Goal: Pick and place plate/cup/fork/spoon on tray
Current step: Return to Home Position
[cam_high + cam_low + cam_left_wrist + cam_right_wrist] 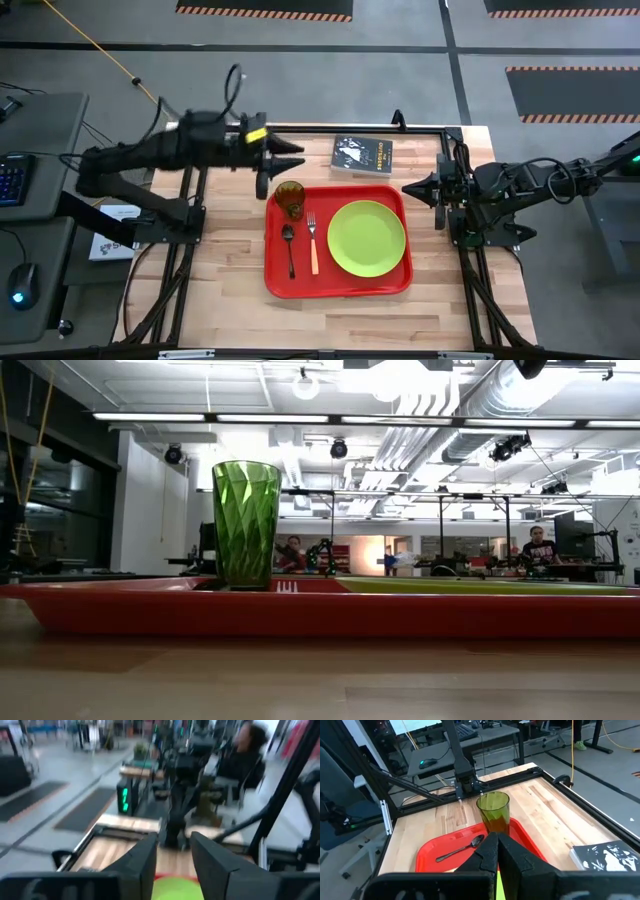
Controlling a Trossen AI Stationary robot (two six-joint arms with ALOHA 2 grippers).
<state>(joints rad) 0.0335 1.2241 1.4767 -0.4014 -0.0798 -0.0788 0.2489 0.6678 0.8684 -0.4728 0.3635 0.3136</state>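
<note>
The red tray [275,282] lies on the table's middle. On it lie the lime-green plate [366,238] at the right, the fork [313,243] and the dark spoon [289,248] side by side at the left, and the green cup [291,199] upright in the far left corner. The cup also shows in the low view [246,522] and the right wrist view [494,811]. My left gripper [298,161] is open above the table just beyond the cup. My right gripper [408,188] is shut at the tray's far right corner. Both hold nothing.
A black book [362,157] lies on the table beyond the tray. Bare wood lies near the front edge and left of the tray. People sit in the room behind the table.
</note>
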